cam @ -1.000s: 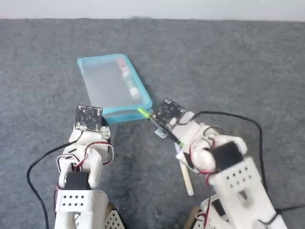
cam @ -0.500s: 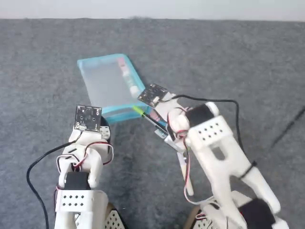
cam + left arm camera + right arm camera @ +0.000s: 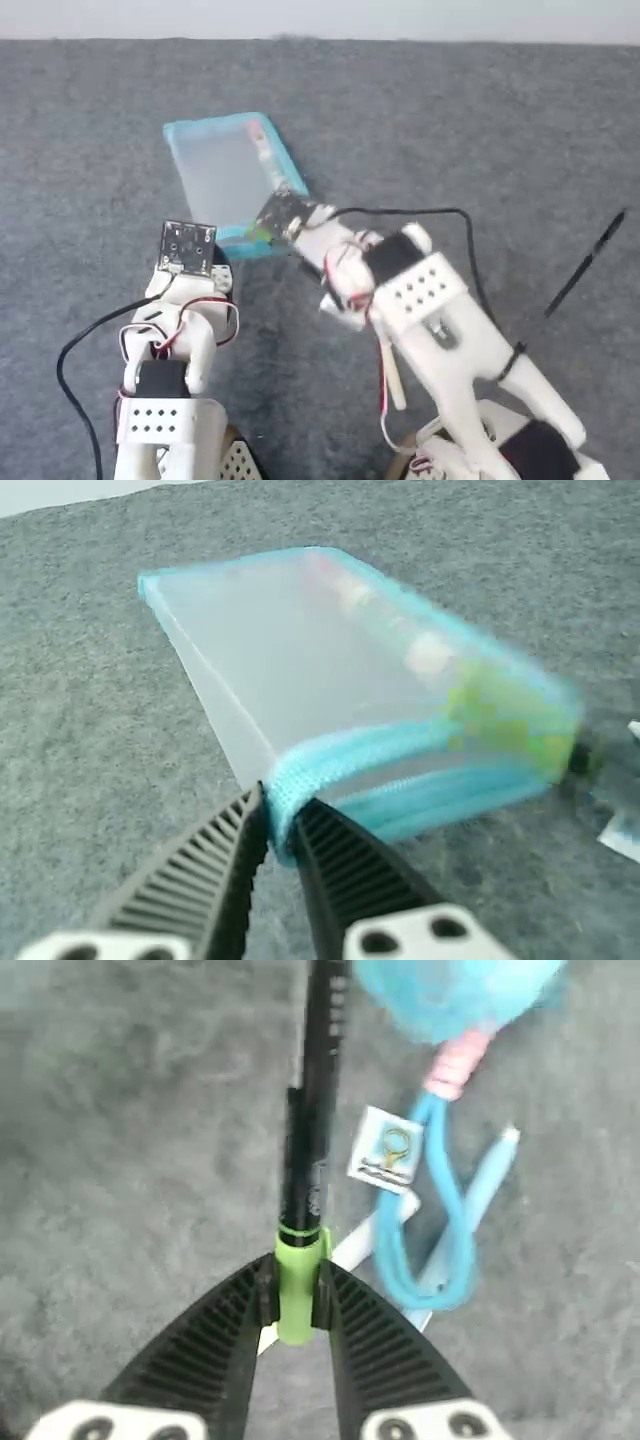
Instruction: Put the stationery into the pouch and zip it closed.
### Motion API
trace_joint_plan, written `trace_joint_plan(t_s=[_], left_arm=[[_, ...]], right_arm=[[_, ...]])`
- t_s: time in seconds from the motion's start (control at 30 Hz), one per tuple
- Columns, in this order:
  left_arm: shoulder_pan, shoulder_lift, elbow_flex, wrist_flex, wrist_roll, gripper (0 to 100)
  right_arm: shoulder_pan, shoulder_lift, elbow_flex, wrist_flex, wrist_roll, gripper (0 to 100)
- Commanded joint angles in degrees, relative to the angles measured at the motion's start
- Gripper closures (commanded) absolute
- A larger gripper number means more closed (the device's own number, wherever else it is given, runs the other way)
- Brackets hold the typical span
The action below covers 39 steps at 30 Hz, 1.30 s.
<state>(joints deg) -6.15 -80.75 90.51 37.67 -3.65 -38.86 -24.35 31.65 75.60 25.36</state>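
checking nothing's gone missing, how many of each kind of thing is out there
blue zip pouch: 1
black pen with green end: 1
cream stick: 1
pink and white item inside the pouch: 1
light blue pen: 1
total: 5

A grey felt-covered table (image 3: pixel 480 130) carries everything. A clear pouch (image 3: pixel 215 170) with turquoise trim lies flat toward the far edge, left of centre. By its near corner lie a blue cord loop (image 3: pixel 440 1230) and small white tag (image 3: pixel 385 1150). A pale stick (image 3: pixel 396 390) lies towards the near edge.

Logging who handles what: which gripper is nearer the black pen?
Right. The right gripper is shut on the pen at its green band; the left gripper clamps the pouch at its zipper edge.
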Motion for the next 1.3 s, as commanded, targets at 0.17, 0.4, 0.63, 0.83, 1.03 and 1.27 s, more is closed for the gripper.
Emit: trace_joint_plan(t_s=[0.17,0.4,0.63,0.83,1.03,1.27], left_arm=[[0.62,-0.88,-1.1,-1.85,-0.26,99],[0.62,-0.88,-1.1,-1.76,-0.26,99],[0.7,-0.88,-1.1,-1.76,-0.26,99],[0.53,-0.88,-1.1,-1.85,-0.26,99],[0.53,-0.88,-1.1,-1.76,-0.26,99],[0.62,-0.88,-1.1,-1.76,-0.26,99]], right_arm=[[-0.75,-6.9,3.52,0.31,-0.26,99.1],[0.31,-6.9,2.73,0.31,-0.53,99.1],[1.54,-6.46,3.87,-0.92,3.78,98.7],[-7.08,1.27,7.65,-9.36,5.45,87.7],[-8.31,13.93,7.47,-15.87,5.1,86.4],[-7.6,20.62,7.03,-18.33,0.79,86.4]])
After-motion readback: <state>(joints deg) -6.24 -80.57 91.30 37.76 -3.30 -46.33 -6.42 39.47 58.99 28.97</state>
